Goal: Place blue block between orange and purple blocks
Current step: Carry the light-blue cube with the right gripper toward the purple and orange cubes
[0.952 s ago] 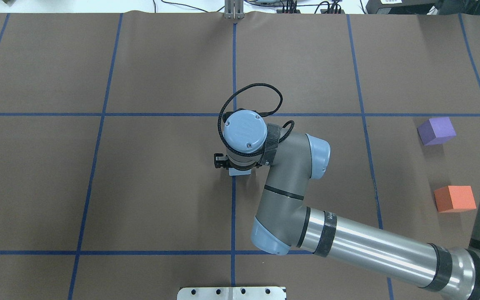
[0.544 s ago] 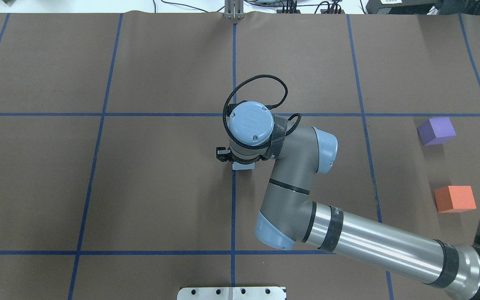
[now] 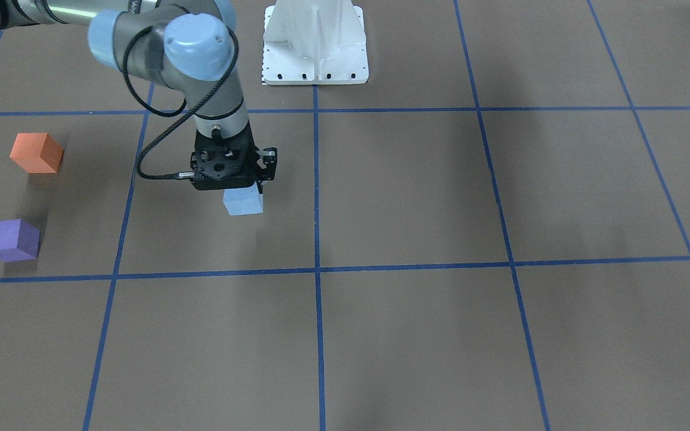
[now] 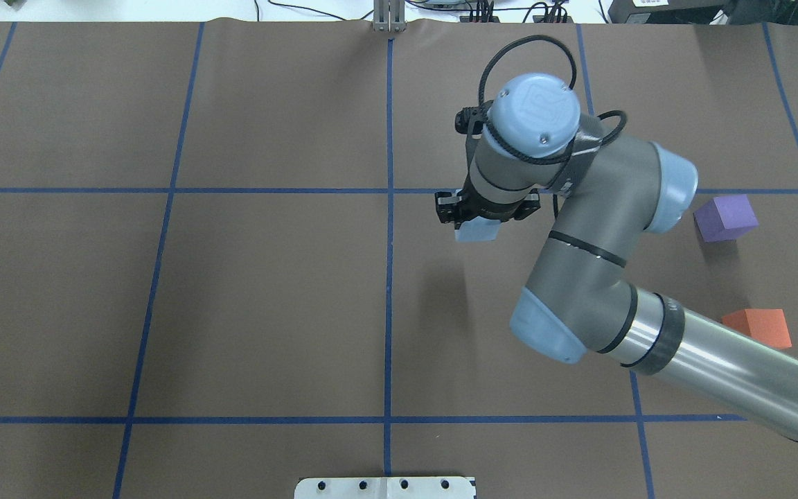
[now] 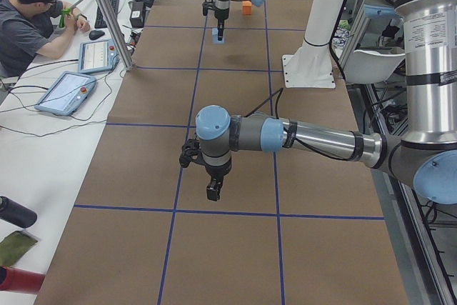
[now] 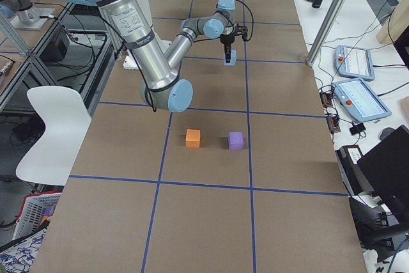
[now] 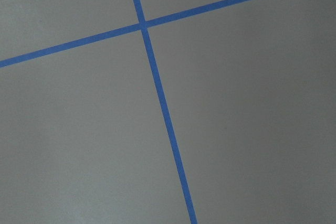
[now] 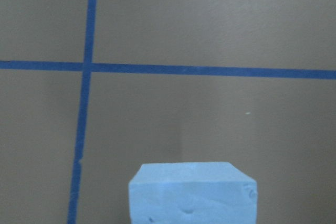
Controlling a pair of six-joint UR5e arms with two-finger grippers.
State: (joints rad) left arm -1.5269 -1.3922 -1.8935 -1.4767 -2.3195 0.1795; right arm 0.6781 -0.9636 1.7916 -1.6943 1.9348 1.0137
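Right gripper (image 4: 480, 223): you have it pinching the blue block (image 4: 476, 233), lifted off the table (image 4: 267, 277), on the robot's right of the centre tape line (image 4: 388, 125). Purple block (image 4: 726, 217), orange block (image 4: 759, 327): on the table, far right, near each other but apart, well away from the blue block. Left gripper (image 5: 213, 191): hangs above the table; you cannot tell whether it is spread or pressed together.

The brown, blue-gridded table (image 4: 267, 291) carries the orange block (image 4: 763, 324) and purple block (image 4: 726, 217).
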